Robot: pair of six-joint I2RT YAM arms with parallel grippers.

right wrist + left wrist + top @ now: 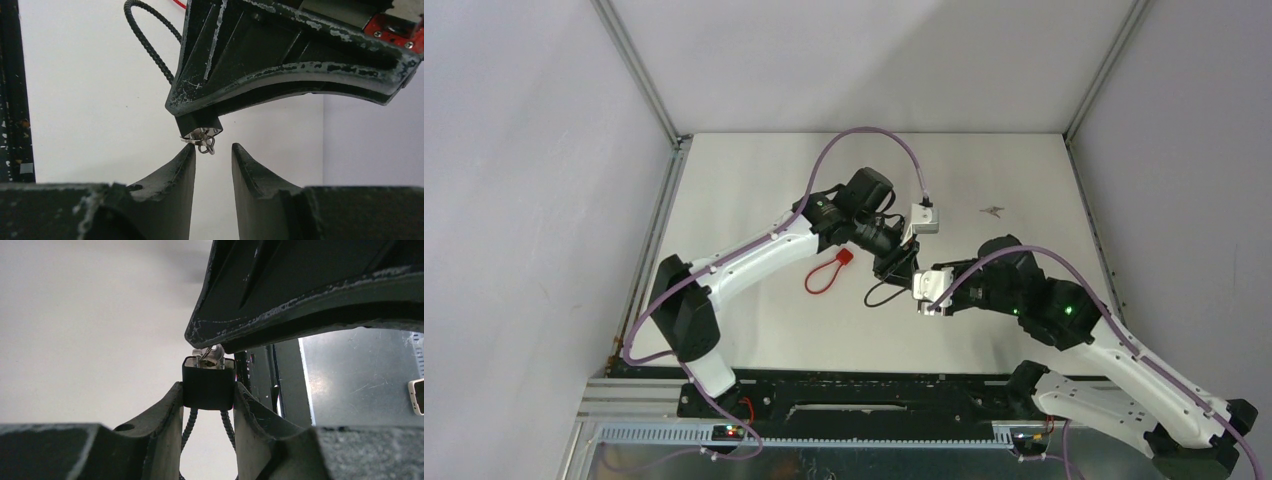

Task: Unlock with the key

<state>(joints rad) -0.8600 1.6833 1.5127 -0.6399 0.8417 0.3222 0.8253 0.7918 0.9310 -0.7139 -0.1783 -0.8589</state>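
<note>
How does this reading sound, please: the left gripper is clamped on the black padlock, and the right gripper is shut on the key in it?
Not quite: the right gripper is open, its fingers apart with the key at their tips, not pinched, as the right wrist view shows. The left gripper is indeed clamped on the black padlock.

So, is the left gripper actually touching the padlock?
Touching. The left wrist view shows the padlock clamped in the left gripper, one finger pressed against each side.
</note>
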